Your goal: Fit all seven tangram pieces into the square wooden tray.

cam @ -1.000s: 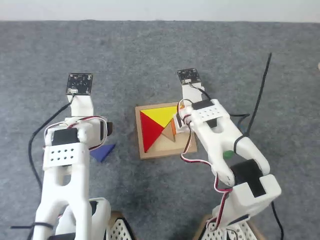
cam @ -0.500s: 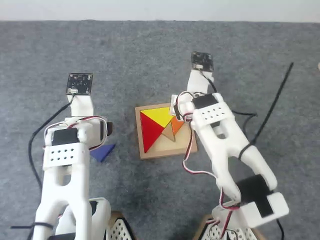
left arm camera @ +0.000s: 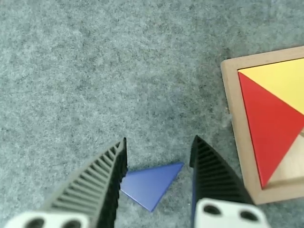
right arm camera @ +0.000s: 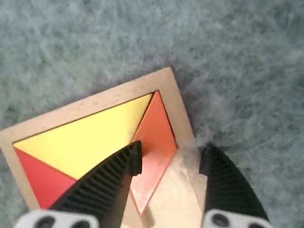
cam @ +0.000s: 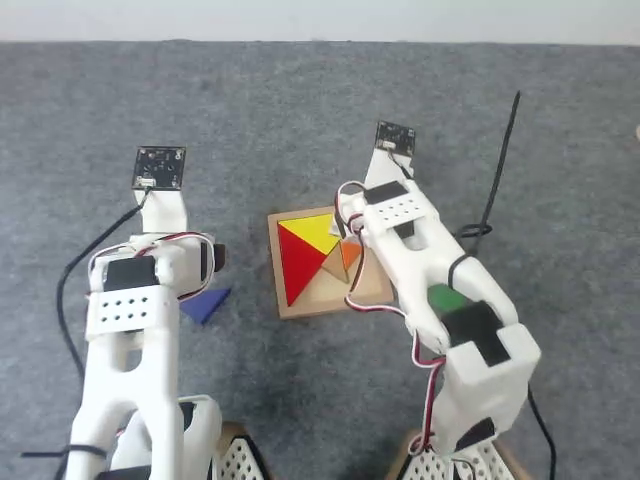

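The square wooden tray (cam: 330, 300) lies mid-table with a red triangle (cam: 298, 262), a yellow triangle (cam: 312, 233) and an orange piece (cam: 350, 256) in it. My right gripper (right arm camera: 171, 153) hangs open over the tray's right side, its fingers straddling the orange piece (right arm camera: 154, 152) beside the yellow triangle (right arm camera: 90, 140). A blue triangle (cam: 205, 303) lies on the carpet left of the tray. My left gripper (left arm camera: 160, 141) is open just above the blue triangle (left arm camera: 152, 183), which lies between its fingers. A green piece (cam: 445, 297) shows under the right arm.
Grey carpet covers the whole table. A black cable (cam: 495, 185) runs along the carpet right of the tray. The tray's rim (left arm camera: 230, 95) stands a short way from my left gripper. The right arm covers the tray's right edge from above.
The right arm shifted a little over the right part of the tray. The orange piece now shows more fully in the tray. The left arm kept still.
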{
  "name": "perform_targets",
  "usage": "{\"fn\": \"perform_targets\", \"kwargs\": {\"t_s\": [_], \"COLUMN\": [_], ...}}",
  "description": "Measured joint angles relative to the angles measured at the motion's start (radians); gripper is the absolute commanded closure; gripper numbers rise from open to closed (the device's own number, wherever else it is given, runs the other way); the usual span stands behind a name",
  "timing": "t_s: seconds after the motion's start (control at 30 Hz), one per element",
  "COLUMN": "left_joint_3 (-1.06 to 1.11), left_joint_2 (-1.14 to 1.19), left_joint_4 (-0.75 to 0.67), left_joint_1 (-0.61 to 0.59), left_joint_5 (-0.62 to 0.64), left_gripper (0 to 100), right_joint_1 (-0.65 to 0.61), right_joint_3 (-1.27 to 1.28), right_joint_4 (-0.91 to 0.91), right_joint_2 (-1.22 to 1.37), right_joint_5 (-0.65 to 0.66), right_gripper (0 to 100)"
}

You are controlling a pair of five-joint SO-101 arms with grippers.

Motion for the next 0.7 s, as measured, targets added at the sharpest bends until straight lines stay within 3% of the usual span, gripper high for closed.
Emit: {"fn": "perform_targets", "kwargs": {"t_s": [0.7], "left_joint_3": [0.000], "left_joint_2": [0.000], "left_joint_4": [0.000], "left_joint_1": [0.000], "left_joint_5": [0.000], "left_gripper": [78], "right_joint_1": [-0.046], "right_joint_3": [-0.100], "right_joint_4": [0.126], "right_joint_2": [0.031], "right_joint_5": [0.012], "right_gripper": [81.5]}}
